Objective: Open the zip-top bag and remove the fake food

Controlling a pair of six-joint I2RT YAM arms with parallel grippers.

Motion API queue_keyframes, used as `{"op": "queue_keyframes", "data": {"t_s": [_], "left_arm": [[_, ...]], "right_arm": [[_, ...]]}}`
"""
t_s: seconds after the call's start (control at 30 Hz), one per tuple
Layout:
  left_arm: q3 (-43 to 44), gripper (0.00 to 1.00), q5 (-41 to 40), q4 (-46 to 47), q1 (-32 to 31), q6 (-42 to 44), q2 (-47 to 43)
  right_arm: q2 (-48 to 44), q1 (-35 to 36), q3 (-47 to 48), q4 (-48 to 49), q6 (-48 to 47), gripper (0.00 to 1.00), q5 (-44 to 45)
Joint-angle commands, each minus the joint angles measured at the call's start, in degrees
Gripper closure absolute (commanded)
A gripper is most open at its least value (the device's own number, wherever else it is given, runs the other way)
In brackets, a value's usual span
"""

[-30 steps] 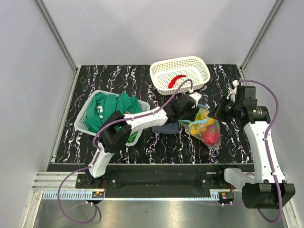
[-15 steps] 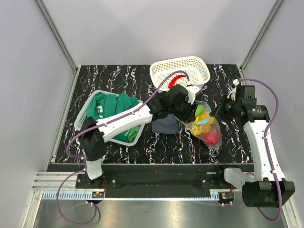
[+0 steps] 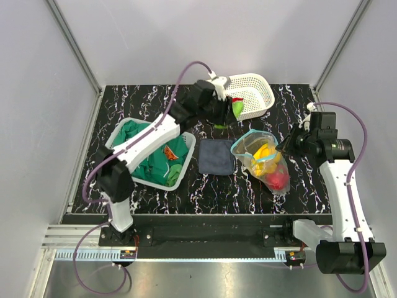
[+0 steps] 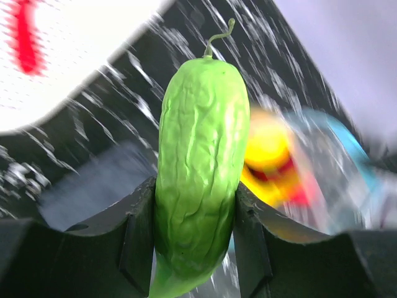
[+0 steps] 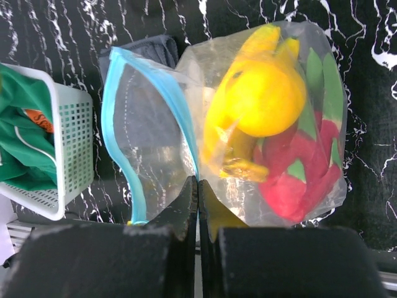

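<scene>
The zip-top bag [image 3: 263, 160] lies right of centre, its teal-blue mouth [image 5: 127, 124] gaping wide. My right gripper [image 5: 198, 181] is shut on the bag's zip edge, beside the bag [image 3: 290, 144] in the top view. Fake food still inside: a yellow piece [image 5: 267, 93], a banana [image 5: 220, 139] and a red-pink fruit [image 5: 298, 183]. My left gripper [image 4: 193, 189] is shut on the green oblong vegetable [image 4: 198, 155], held at the near rim of the far white basket [image 3: 226, 110]. A red chili [image 4: 25, 37] lies in that basket.
The far white basket [image 3: 257, 84] stands at the back centre. A second white basket [image 3: 118, 139] at the left holds green clothing [image 3: 152, 158]. A dark blue folded cloth [image 3: 216, 156] lies between that basket and the bag.
My left arm has drawn back from the bag's mouth and swung toward the far basket, carrying the green vegetable. The right gripper has stayed shut on the bag's edge.
</scene>
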Motion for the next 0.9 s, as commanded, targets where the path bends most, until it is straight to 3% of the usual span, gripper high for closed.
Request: {"op": "queue_keyframes", "data": {"t_s": [0.0, 0.2, 0.33, 0.43, 0.47, 0.5, 0.67, 0.77, 0.87], "left_arm": [[7.9, 1.00, -2.5, 8.0, 5.5, -5.1, 7.7], [18.0, 0.99, -4.9, 14.7, 10.4, -5.8, 20.8], [19.9, 0.87, -8.2, 20.6, 11.7, -5.8, 25.6], [22.3, 0.66, -11.4, 21.4, 12.4, -5.2, 28.2], [23.1, 0.53, -11.6, 21.6, 12.5, -5.0, 28.9], [23.6, 0.46, -11.6, 21.6, 12.9, -4.6, 29.1], [22.7, 0.19, -10.3, 19.9, 13.1, -2.8, 26.8], [20.0, 0.20, -8.5, 17.7, 13.0, -3.0, 23.1], [14.2, 0.40, -2.8, 16.2, 12.6, -5.1, 17.7]], "right_arm": [[-3.5, 0.0, 4.2, -0.7, -0.5, 1.00, 1.3], [-4.7, 0.0, 4.8, -2.1, -1.2, 1.00, 2.1], [-4.2, 0.0, 5.0, -2.3, -1.6, 1.00, 2.0], [-4.0, 0.0, 5.0, -2.2, -1.6, 1.00, 1.6], [-4.0, 0.0, 5.0, -2.2, -1.6, 1.00, 1.6], [-3.9, 0.0, 5.0, -2.3, -1.6, 1.00, 1.6], [-3.3, 0.0, 4.2, -2.3, -1.5, 1.00, 1.3], [-2.7, 0.0, 3.7, -2.1, -1.4, 1.00, 0.7], [-2.6, 0.0, 3.6, -1.6, -1.1, 1.00, 0.3]]}}
